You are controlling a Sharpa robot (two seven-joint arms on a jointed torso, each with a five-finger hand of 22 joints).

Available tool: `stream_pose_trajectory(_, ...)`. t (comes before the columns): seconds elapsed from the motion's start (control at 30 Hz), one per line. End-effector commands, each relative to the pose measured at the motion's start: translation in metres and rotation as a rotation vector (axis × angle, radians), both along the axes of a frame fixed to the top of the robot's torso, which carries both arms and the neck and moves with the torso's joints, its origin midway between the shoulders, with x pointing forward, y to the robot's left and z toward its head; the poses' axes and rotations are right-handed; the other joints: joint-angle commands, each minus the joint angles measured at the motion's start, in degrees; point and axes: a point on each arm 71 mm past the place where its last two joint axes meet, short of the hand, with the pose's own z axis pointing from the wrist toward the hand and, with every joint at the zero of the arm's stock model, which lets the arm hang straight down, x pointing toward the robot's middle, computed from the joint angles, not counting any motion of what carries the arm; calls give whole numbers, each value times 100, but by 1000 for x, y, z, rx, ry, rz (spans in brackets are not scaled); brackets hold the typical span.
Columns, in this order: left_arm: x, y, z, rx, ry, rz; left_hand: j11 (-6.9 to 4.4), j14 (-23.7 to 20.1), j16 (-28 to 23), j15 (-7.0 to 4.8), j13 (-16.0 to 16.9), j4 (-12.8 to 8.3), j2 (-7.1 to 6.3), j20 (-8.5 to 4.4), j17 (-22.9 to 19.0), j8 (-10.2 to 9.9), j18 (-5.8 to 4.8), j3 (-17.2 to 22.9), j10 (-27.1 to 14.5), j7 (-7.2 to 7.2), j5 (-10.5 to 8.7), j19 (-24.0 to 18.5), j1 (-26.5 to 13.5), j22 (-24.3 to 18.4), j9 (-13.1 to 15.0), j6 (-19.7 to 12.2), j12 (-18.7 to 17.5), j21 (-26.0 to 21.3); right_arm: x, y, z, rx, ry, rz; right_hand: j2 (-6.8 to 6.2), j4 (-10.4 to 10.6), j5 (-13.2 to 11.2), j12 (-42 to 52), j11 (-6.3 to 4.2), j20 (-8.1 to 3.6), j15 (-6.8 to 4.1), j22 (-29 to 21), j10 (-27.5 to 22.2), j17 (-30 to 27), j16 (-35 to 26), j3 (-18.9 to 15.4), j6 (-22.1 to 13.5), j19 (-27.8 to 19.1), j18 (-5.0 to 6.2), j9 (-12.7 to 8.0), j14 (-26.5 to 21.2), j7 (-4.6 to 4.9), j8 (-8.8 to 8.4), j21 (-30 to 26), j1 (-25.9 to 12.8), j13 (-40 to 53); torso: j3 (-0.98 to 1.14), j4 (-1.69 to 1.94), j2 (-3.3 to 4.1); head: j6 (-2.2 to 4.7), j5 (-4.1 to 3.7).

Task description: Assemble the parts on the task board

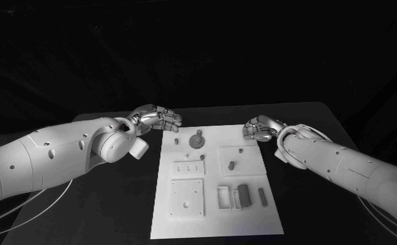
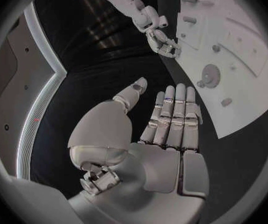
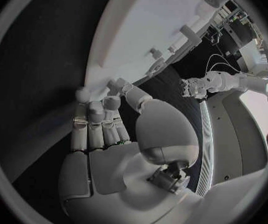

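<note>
At the board's point(image 1: 248, 222) far edge both empty hands hovered, left point(image 1: 157, 119) spread, right point(image 1: 260, 128) curled, the gear point(image 1: 197, 140) nearer the left.

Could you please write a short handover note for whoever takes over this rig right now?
Left robot hand: holds nothing, fingers extended, hovering off the far left corner of the task board.
Right robot hand: at the board's far right corner, fingers curled; whether it touches the edge or holds anything cannot be told.
Parts: the round gear-like piece sits near the far edge; a small piece lies on the middle right plate; the dark block and a slim bar lie nearer the robot.
Done: no part in hand yet.
Left: pick up and assemble the loose parts.
</note>
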Motion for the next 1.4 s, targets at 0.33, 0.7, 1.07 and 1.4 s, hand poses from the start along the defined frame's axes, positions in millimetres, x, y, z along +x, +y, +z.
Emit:
stream_pose_trajectory(0.33,0,-1,2,-4,-8,-5,14,32,-36,-4,7,-1,9,7,7,-21,-31,14,29,36,-35,-12,-41,8,6,-8,-39,-17,0,1,3,7,-50,-19,61,9,29,29,-47,-25,-45,99,20,-6,16,-24,181,-16,39,16,12,131,40,31,-19,-7,-1,-2,1,0,-7)
stream_pose_trajectory(0.7,0,0,3,-1,-25,11,-24,81,-10,-20,31,23,0,-5,19,-17,-20,-9,119,36,-112,22,-88,15,9,1,10,1,-1,2,5,10,-65,-26,118,60,164,55,-71,-22,-57,102,66,0,43,-37,272,28,39,41,49,115,88,55,-105,-1,-4,0,2,3,3)
stream_pose_trajectory(1.07,2,5,2,53,-16,72,-131,253,59,-94,105,83,15,-65,66,29,2,-63,350,-10,-260,168,-249,41,42,114,101,58,-4,5,9,8,-79,-27,151,16,250,62,-96,-48,-93,101,108,-4,61,-20,302,72,39,58,90,82,94,79,-167,-7,0,-15,-3,1,13)
stream_pose_trajectory(1.4,4,5,-2,155,11,117,-281,603,216,-263,207,361,12,-214,204,121,25,-98,673,-135,-260,491,-614,97,103,411,186,177,-6,25,29,7,-102,23,134,16,249,57,-98,-65,-106,97,123,-10,62,-13,280,93,39,58,105,81,74,89,-197,-14,-4,-46,-29,45,-16)
